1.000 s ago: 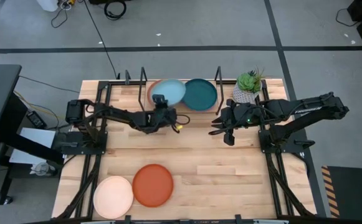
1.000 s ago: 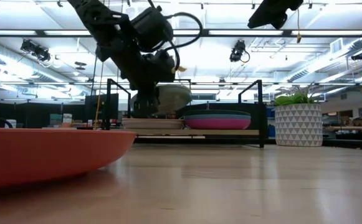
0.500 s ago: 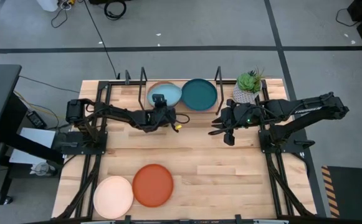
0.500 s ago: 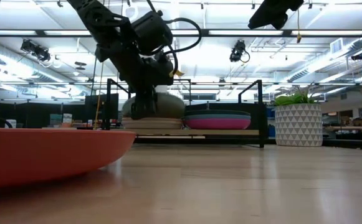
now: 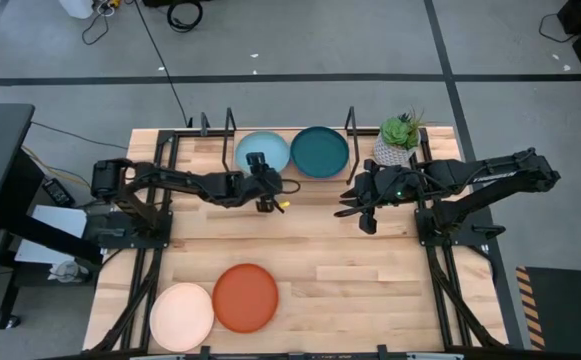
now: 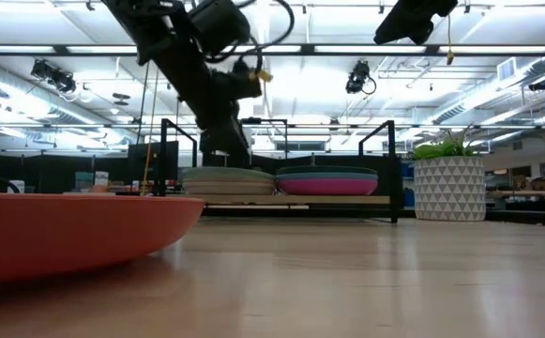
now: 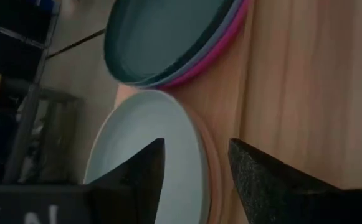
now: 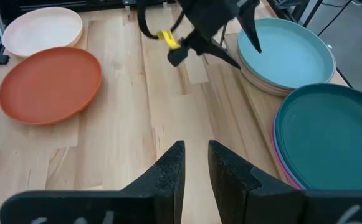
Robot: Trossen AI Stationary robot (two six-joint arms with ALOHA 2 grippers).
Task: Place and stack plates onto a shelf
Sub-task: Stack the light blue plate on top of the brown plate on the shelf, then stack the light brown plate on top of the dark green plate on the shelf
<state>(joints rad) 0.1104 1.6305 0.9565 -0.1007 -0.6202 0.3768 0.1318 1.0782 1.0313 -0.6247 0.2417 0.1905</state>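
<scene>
Light teal plate (image 5: 263, 151) rests on the shelf's (image 5: 232, 128) stack, dark teal plate (image 5: 320, 150) at its 3 o'clock. Your left gripper (image 5: 265, 199), fingers spread and empty, sits at its 6 o'clock; lift clear (seemingly untouching), then fetch the orange plate (image 5: 245, 297). Right gripper (image 5: 355, 208) waits, slightly parted.

From my low view the orange plate (image 6: 66, 230) runs off the left edge. The left stack (image 5: 263, 152) hides its lower plates under the light teal plate (image 8: 286, 53); I can't count them.
</scene>
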